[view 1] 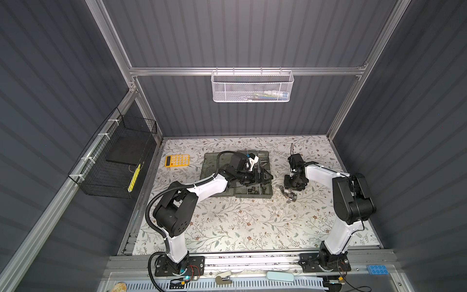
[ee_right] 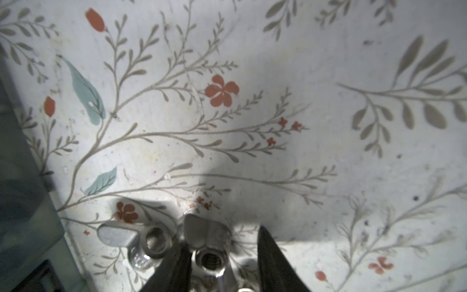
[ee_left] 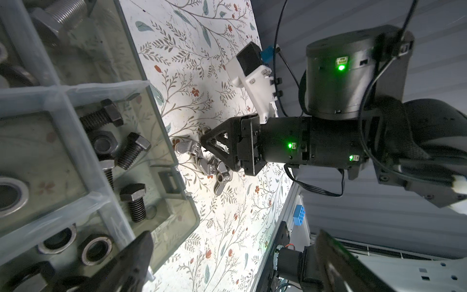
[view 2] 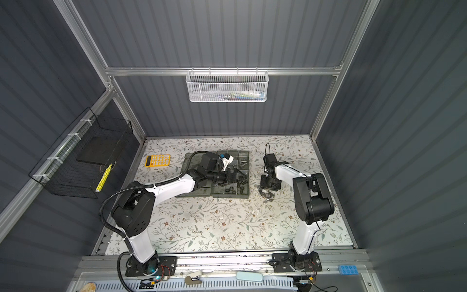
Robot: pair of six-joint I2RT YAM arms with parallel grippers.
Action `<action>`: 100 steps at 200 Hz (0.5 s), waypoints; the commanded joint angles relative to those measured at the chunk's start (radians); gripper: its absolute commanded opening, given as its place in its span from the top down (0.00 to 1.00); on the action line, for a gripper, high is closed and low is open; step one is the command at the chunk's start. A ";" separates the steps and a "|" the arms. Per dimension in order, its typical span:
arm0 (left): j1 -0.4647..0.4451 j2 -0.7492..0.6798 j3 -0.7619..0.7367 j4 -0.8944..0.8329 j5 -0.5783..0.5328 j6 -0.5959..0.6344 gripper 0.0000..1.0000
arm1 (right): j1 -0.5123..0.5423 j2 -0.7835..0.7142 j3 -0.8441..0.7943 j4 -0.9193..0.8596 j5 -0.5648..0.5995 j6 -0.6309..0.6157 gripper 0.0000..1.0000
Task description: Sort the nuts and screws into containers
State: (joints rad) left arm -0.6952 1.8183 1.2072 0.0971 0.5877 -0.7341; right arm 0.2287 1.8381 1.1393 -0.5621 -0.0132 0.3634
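Just beside the organizer case (view 1: pixel 266 193), on the floral table (view 1: pixel 240 227), a silver wing nut (ee_right: pixel 206 235) is straddled by the right gripper (ee_right: pixel 223 237), jaws parted and not clamped. Over the containers (ee_left: pixel 75 141), the left gripper (ee_left: pixel 235 233) is held wide open.

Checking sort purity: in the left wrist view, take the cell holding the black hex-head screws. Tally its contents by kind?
Screws: 4
Nuts: 1
Total: 5
All lie loose in that one cell. A faint ring near its corner is too unclear to count.
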 commanded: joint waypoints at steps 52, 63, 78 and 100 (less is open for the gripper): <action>-0.006 0.024 0.038 -0.021 0.008 0.036 0.00 | 0.001 0.053 0.077 -0.030 -0.029 0.000 0.64; -0.006 0.024 0.038 -0.021 0.008 0.038 0.00 | 0.001 0.056 0.083 -0.031 -0.025 -0.001 0.66; -0.006 0.021 0.038 -0.022 0.007 0.037 0.00 | 0.001 0.061 0.095 -0.034 -0.023 -0.004 0.69; -0.006 0.021 0.038 -0.023 0.008 0.040 0.00 | 0.001 0.070 0.110 -0.040 -0.021 -0.006 0.73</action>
State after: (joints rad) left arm -0.6952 1.8271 1.2129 0.0898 0.5877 -0.7238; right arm 0.2287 1.8893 1.2175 -0.5751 -0.0345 0.3588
